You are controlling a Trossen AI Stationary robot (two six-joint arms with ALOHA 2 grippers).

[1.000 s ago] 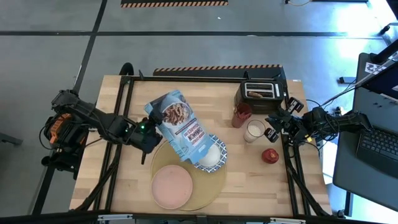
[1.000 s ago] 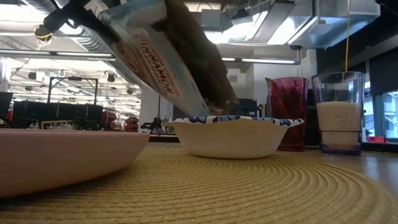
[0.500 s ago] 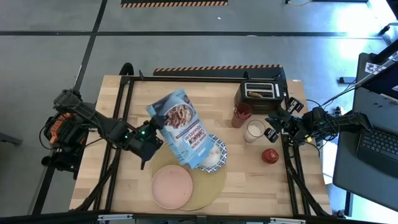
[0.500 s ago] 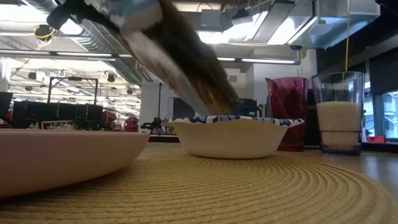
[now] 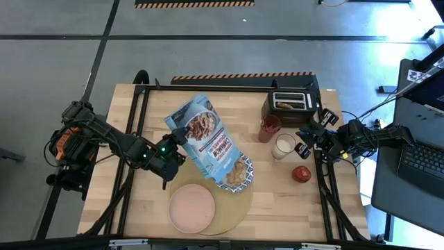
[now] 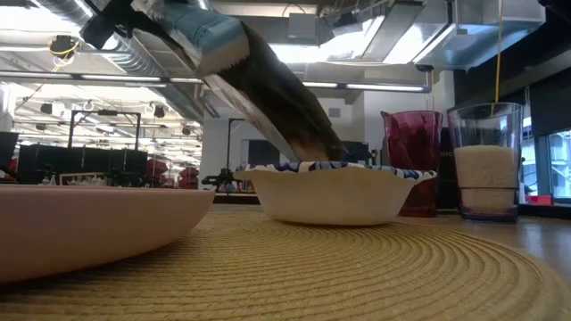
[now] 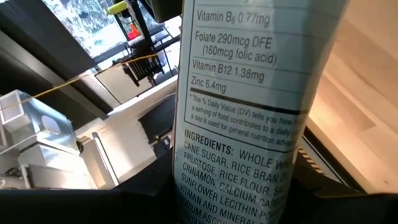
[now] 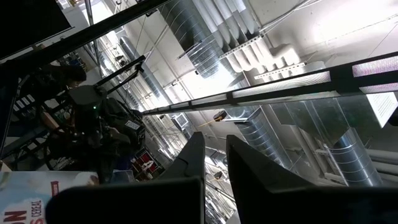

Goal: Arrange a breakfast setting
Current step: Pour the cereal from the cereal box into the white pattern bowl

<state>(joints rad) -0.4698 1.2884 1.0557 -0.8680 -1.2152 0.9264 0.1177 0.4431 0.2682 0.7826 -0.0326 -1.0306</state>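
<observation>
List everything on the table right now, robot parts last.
placemat: 1, tan, round, front centre of table
plate: 1, pink, on placemat
bowl: 1, blue-and-white, on placemat, cereal inside
cereal box: 1, blue, tipped over bowl
red cup: 1, beside toaster
milk glass: 1, clear, right of bowl
apple: 1, red, right edge
toaster: 1, black, back right
toast slice: 1, brown, in toaster slot
left gripper: shut on cereal box
right gripper: right side, beside milk glass

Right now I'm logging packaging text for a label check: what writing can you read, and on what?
On the cereal box, held by the left gripper:
"Vitamin B6 0.77mg"
"Folate 290mcg DFE (160mcg folic acid)"
"Vitamin B12 1.38mg"
"Zinc 6.4mg"
"INGREDIENTS: WHOLE W..."
"CANE SUGAR, RICE BRAN O..."
Its front, in the high view: too small.
</observation>
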